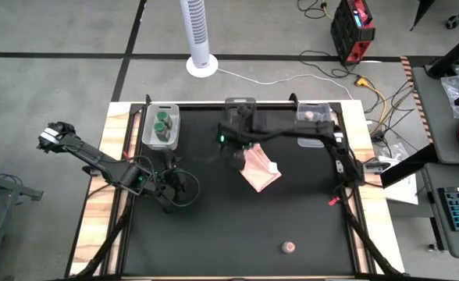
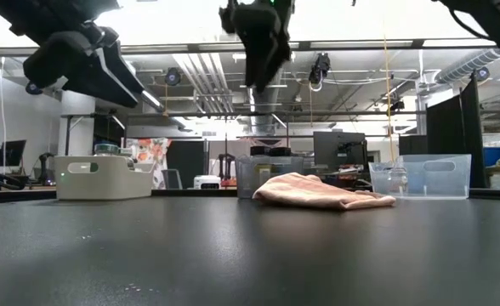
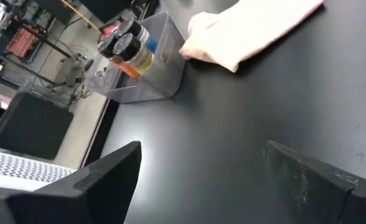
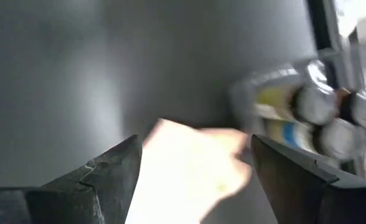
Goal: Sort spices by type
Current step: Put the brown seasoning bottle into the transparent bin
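Mostly sorted: green-lidded jars (image 1: 162, 123) in the white bin (image 1: 149, 137) left of the pink cloth (image 1: 260, 169), dark-lidded jars (image 3: 124, 38) in the clear bin (image 3: 164, 68) touching it, one stray jar (image 1: 288, 247) well nearer. Right gripper (image 1: 236, 158) spread empty above the cloth; left gripper (image 1: 169, 186) spread, off left.

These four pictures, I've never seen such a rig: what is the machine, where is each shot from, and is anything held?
Two dark robot arms work at a black table. One picture looks down from above, one looks level across the tabletop, and two come from cameras on the wrists. The left hand hovers open near the table's left side, holding nothing. The right hand hangs above the pink cloth, its fingers apart and nothing between them. At the far edge stand three bins: one with green-lidded jars, one with dark-lidded jars, one with a pinkish-lidded jar. Another pinkish-lidded jar stands alone near the front.
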`<act>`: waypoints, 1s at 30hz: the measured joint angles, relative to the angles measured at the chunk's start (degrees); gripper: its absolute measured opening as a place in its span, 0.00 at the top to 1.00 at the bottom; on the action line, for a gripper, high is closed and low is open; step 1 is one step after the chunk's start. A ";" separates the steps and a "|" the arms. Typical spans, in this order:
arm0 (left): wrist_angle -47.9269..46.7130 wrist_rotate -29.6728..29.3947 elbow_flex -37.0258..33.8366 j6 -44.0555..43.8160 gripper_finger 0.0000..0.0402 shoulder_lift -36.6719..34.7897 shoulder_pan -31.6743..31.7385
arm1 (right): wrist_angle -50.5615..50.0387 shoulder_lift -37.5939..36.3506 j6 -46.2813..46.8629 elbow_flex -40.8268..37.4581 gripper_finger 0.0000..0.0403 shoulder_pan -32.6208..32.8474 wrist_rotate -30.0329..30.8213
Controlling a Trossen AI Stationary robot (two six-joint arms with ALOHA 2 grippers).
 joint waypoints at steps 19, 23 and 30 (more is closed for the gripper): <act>0.84 0.01 0.00 -2.92 0.20 0.00 0.00 | -12.39 -2.61 29.94 -2.22 0.19 22.72 4.19; 1.04 0.01 0.00 -2.46 0.20 0.00 0.00 | -12.70 -5.77 37.51 -5.28 0.22 25.97 5.97; 3.79 -0.03 -0.01 -0.67 0.20 0.00 0.00 | -12.94 -16.10 61.08 -17.98 0.29 29.56 1.12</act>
